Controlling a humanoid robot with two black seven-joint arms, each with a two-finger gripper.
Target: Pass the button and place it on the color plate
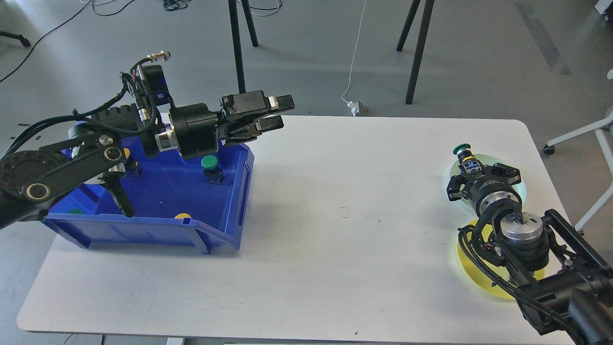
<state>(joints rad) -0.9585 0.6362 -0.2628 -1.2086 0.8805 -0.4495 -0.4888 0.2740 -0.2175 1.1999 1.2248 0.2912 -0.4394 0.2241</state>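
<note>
With the right gripper (468, 162) fingers clamped on the green button (462, 150) above the pale green plate (519, 184), lower gently before releasing; the left gripper (275, 112) hangs open, empty.

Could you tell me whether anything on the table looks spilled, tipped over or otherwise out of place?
Nothing stands out: the blue bin sits upright, and the right gripper holds the green button above the pale green plate.
</note>
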